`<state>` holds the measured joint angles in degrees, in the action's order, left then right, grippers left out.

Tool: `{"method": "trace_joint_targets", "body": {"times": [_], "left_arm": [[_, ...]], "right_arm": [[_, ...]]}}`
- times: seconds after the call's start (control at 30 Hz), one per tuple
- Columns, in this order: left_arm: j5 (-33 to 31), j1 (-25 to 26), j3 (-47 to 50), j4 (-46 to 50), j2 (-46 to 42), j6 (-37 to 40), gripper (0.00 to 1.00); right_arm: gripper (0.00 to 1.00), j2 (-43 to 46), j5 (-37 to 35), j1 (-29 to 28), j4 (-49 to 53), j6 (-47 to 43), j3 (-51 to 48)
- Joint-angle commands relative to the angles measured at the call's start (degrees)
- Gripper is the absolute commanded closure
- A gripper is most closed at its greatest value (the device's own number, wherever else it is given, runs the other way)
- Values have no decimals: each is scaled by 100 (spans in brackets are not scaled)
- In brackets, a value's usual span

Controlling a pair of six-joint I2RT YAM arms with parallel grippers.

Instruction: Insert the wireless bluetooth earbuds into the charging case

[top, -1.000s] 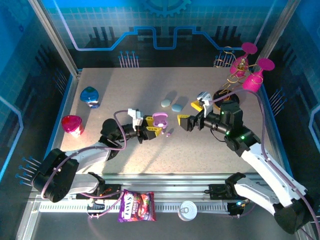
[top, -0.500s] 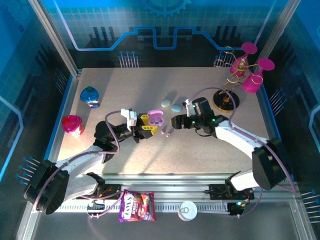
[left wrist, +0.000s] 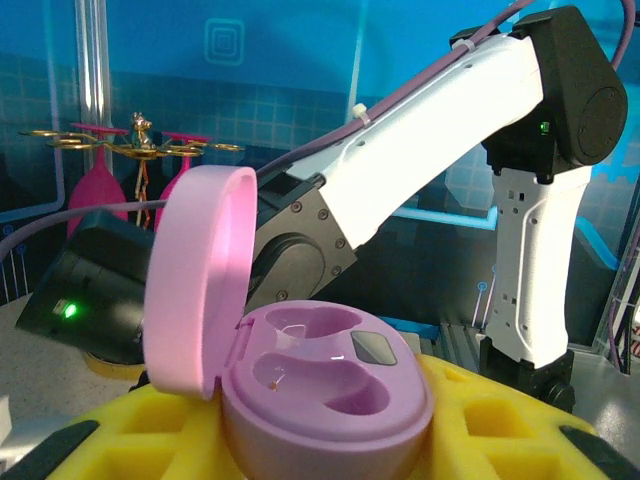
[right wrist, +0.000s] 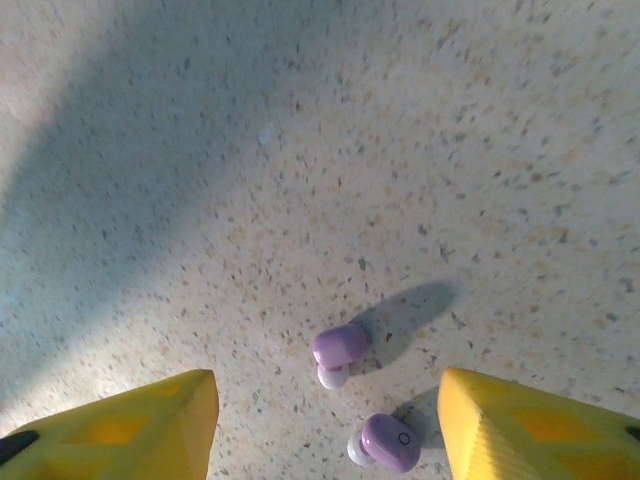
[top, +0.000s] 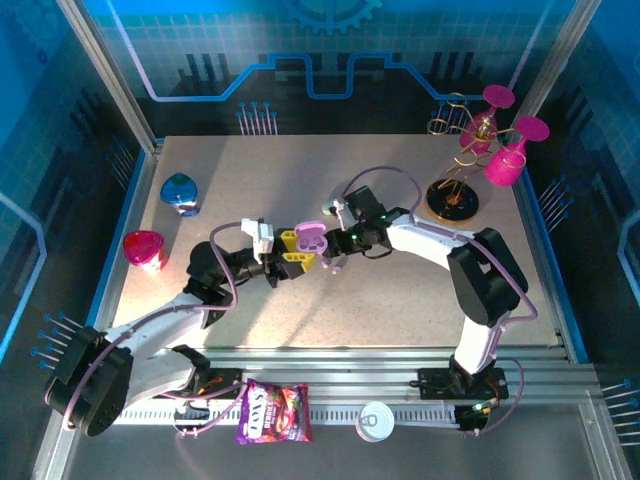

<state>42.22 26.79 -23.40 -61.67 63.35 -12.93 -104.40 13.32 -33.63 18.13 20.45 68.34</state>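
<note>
I've got the left gripper (top: pixel 295 252) clamped on the purple charging case (left wrist: pixel 325 370), its yellow pads (left wrist: pixel 480 430) hugging the base from both sides and holding it up near the middle of the bench. The lid (left wrist: pixel 200 270) stands hinged open. Looking down into the case, both wells are empty, so nothing has been seated yet. Over on the right wrist view, the right gripper (right wrist: pixel 325 400) hangs low over the bench top with its fingers apart. Two purple earbuds (right wrist: pixel 340 348) lie between them: one just ahead of the gap, the second (right wrist: pixel 388 440) closer to the right-hand finger. The two are close together but not touching. From above, that pair sits just beside the held case, on the side toward the near edge. By my read we're at the very start of the real work: the case is presented and open, neither bud is gripped, and both picks and both insertions are left to do.
</note>
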Motion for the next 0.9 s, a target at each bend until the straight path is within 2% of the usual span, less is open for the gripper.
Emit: {"method": "trace_joint_targets", "body": {"times": [0.0,0.4,0.87], "left_arm": [[15,-35,36,-3,-62,177,74],[23,-33,41,49,-95,152,74],[19,-33,37,-29,6,125,73]], "right_arm": [[41,-266,153,-187,583,-323,288],[40,-721,-250,-458,1123,-743,623],[43,-101,-58,-694,1076,-568,-57]]}}
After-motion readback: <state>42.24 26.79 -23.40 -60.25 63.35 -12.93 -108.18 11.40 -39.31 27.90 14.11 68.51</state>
